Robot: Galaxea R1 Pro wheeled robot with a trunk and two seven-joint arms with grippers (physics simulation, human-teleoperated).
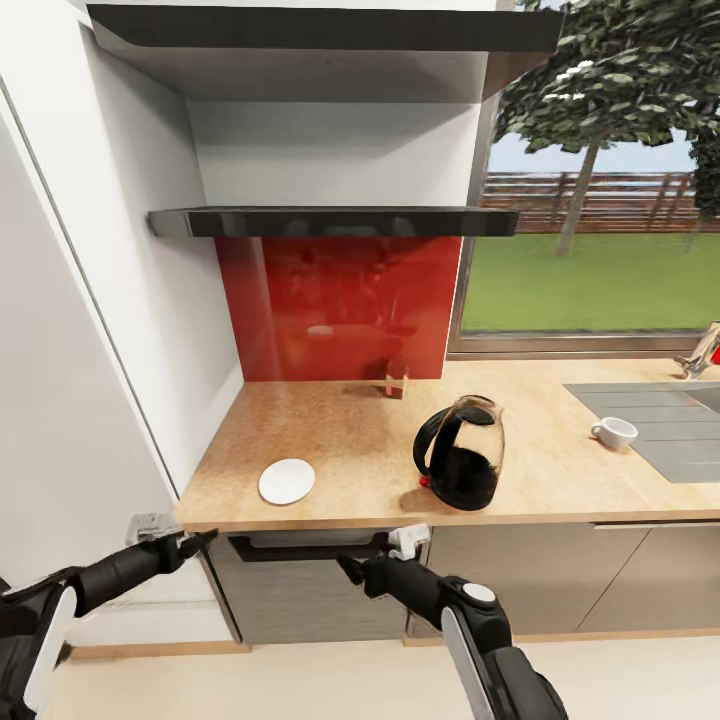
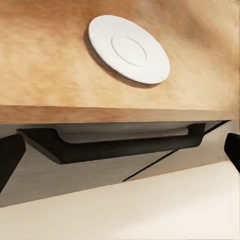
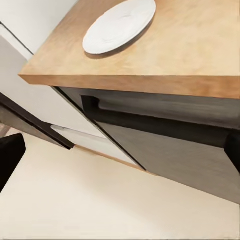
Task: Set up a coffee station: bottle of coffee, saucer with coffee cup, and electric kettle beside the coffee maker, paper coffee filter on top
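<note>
On the light wood countertop (image 1: pixel 340 440) lies the white saucer (image 1: pixel 286 481) near the front edge; it also appears in the left wrist view (image 2: pixel 129 48) and the right wrist view (image 3: pixel 120 25). The clear electric kettle (image 1: pixel 462 452) stands upright to the saucer's right. The white coffee cup (image 1: pixel 614 432) sits farther right, by the sink. The black kitchen shelf (image 1: pixel 330 221) hangs above, its top side hidden. My left gripper (image 1: pixel 197 543) and right gripper (image 1: pixel 352 570) hover below the counter's front edge, both open and empty. Coffee maker, bottle of coffee and paper coffee filter are out of view.
A small clear jar (image 1: pixel 397 378) stands against the red backsplash (image 1: pixel 340 300). A grey sink (image 1: pixel 660 420) and faucet (image 1: pixel 704 355) are at the far right. A dark drawer handle (image 2: pixel 115 145) runs under the counter. A white wall (image 1: pixel 90 330) closes the left side.
</note>
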